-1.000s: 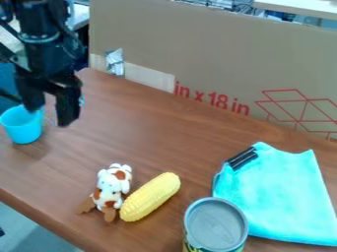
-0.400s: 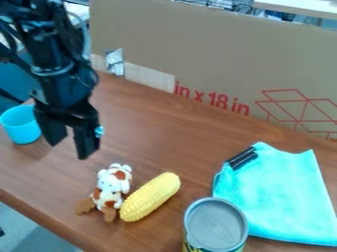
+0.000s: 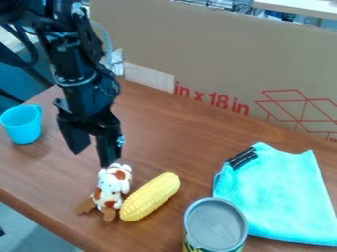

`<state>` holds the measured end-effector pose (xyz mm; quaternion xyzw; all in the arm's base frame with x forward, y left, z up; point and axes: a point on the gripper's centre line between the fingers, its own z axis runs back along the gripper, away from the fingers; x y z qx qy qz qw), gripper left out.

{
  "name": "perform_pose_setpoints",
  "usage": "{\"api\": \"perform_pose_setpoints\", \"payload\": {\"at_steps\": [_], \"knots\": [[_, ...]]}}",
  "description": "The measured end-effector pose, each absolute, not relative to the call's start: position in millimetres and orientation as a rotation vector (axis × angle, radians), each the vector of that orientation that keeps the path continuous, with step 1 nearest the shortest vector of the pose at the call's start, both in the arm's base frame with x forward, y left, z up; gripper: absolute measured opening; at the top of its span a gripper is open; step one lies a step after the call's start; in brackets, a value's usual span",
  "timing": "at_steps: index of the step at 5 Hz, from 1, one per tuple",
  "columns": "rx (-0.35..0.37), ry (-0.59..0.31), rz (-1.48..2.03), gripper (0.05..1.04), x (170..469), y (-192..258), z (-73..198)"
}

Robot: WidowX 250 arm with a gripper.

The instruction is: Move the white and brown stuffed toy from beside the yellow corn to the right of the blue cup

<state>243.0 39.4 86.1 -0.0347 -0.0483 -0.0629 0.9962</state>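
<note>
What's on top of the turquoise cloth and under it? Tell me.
A black object lies at the upper left edge of the turquoise cloth. Anything under the cloth is covered, so I cannot tell.

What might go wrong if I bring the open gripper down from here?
One finger of the black gripper appears right by the head of the brown-and-white plush animal, so it may press or topple it. The yellow corn cob lies close beside the plush and could roll if bumped. The brown wooden table's near edge might let a shoved plush fall.
</note>
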Motion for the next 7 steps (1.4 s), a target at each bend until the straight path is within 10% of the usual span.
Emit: {"api": "perform_pose_setpoints", "payload": {"at_steps": [5,7], "knots": [[-0.065,0.080,-0.164,1.005,243,40,29],[-0.120,0.050,-0.168,0.696,257,41,26]]}}
